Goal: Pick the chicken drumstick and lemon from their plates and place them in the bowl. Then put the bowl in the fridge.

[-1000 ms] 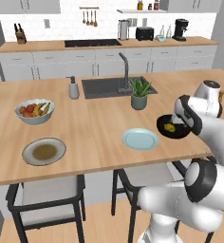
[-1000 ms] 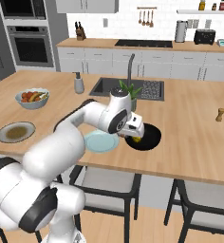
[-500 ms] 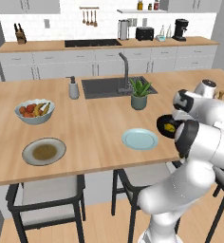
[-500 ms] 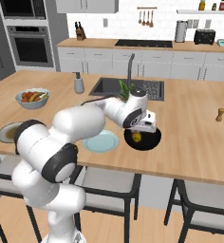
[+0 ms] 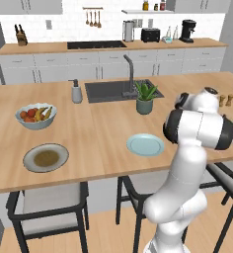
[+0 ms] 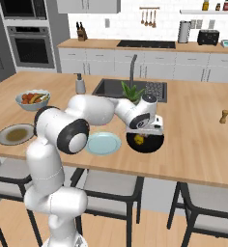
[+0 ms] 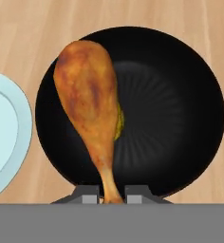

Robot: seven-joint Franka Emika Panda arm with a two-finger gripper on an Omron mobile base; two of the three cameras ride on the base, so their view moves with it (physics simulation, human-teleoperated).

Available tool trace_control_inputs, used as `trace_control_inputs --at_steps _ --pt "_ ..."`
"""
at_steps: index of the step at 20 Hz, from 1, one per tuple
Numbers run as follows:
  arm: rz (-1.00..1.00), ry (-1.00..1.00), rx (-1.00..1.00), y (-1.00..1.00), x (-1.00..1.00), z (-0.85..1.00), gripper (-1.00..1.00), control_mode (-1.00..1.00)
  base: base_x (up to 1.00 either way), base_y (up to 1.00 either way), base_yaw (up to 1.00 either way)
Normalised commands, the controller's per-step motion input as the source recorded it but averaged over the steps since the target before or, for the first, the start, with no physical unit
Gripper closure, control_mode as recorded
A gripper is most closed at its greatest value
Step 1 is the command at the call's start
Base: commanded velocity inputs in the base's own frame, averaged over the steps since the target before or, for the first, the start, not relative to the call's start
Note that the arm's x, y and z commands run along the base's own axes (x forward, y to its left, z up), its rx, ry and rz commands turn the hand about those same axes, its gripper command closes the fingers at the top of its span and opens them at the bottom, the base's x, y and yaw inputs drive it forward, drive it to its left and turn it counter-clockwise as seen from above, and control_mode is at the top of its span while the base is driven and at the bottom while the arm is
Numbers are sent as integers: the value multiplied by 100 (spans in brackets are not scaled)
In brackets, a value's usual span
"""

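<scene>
since the frame a second ago my arm has swung to the left in the left base view, and its white elbow now stands in front of the spot where i could see the black bowl before. the plates have not shifted: the grey plate [image 5: 45, 157] with the brownish centre sits near the front left edge, the pale blue-green plate [image 5: 145, 145] lies bare just beside my arm.

from the right base view i see what the left one hides: the bowl [image 6: 147, 143] rests on the surface just right of the blue-green plate, with the hand [image 6: 144, 131] directly above it and something yellow-orange inside, too small there to sort out.

the hand view looks straight down into the bowl. the chicken drumstick [image 7: 91, 108] hangs over it, fat end toward the far rim, thin bone end running down between my two fingertips [image 7: 89, 194], so the hand is clamped on the drumstick's bone end. a sliver of the lemon [image 7: 118, 121] shows at the drumstick's right edge, lying in the bowl beneath it. the blue-green plate's rim sits near the bowl's left side, apart from it.
</scene>
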Motion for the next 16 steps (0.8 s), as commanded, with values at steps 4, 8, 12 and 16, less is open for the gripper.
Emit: trace_control_inputs --at_steps 4,8,12,16 --pt "0 14 0 0 34 -17 100 -100 0 0 0" --pt "0 6 0 0 27 -23 100 -100 0 0 0" --pt "0 2 -2 0 24 -37 100 -100 0 0 0" --pt "0 4 0 0 27 -33 100 -100 0 0 0"
